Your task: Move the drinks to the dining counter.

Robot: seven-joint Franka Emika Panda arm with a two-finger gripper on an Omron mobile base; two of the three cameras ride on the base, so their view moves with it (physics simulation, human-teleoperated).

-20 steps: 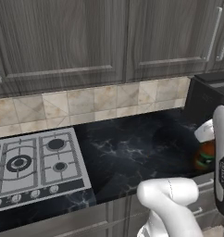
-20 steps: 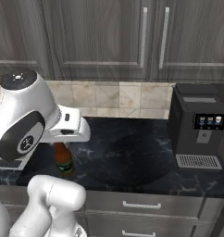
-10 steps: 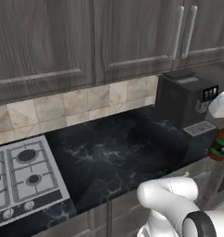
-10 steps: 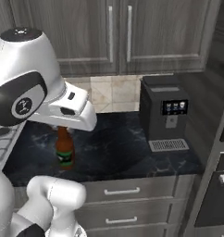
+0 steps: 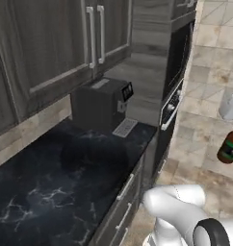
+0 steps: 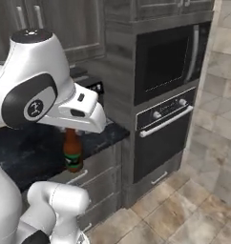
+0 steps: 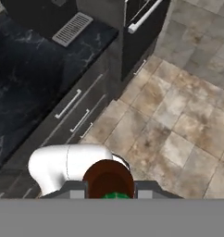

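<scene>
Clamping a brown bottle (image 6: 72, 151) by its neck, the gripper (image 7: 111, 190) holds it upright in the air; from the hand camera its round brown shoulder and a sliver of green show between the finger pads. In the left base view the same bottle (image 5: 230, 147) hangs well out from the wall counter (image 5: 65, 182), over the tiled floor (image 5: 205, 115). That black, white-veined counter carries a dark coffee machine (image 5: 101, 103) near its far end, its drip grille facing the counter's front edge. Just past that end stands a tall dark cabinet with a built-in oven (image 6: 166, 112). Below the counter's front edge run grey drawers with bar handles (image 7: 73, 113). Beige stone tiles spread away from the counter and oven, leaving wide open floor (image 7: 178, 120) on that side.
</scene>
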